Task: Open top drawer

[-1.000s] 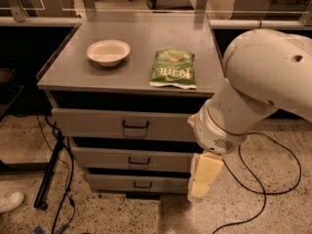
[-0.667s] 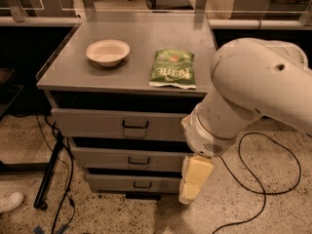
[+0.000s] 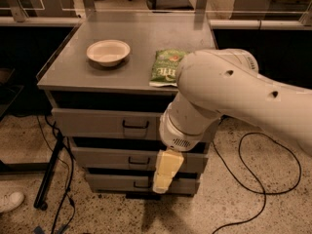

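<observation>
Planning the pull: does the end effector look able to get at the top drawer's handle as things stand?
Probably yes. The end effector hangs before the lower drawers, below and right of the handle on the top drawer, nothing between them.

The cream two-finger gripper [image 3: 161,184] hangs before the lower grey drawers [image 3: 107,158]. The wide grey metal top drawer [image 3: 92,122] is reachable from the near left; the bulky white arm [image 3: 219,91] blocks its right end.
</observation>
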Action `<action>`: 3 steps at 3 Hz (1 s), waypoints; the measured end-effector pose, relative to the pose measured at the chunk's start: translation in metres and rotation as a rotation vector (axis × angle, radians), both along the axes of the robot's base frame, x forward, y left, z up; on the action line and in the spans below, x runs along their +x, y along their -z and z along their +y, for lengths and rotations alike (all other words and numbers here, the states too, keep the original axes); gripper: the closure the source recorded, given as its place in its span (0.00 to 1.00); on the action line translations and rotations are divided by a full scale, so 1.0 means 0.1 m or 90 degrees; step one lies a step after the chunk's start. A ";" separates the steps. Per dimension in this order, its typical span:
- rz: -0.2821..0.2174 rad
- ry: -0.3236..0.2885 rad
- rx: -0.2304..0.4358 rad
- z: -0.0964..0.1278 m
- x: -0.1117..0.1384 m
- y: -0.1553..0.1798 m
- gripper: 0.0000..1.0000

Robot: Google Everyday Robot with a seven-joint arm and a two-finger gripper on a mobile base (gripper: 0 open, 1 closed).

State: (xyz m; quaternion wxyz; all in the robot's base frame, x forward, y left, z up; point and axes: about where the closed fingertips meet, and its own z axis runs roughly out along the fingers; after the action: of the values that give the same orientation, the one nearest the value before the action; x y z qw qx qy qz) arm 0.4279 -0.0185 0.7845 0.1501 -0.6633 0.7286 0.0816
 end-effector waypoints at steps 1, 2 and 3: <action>-0.006 0.004 0.005 0.18 0.04 0.12 0.00; -0.009 0.002 0.019 0.59 0.43 0.38 0.00; -0.008 0.001 0.021 0.61 0.43 0.40 0.00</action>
State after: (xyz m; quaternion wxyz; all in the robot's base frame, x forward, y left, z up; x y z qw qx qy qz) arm 0.4711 0.0429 0.7444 0.1654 -0.6606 0.7268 0.0892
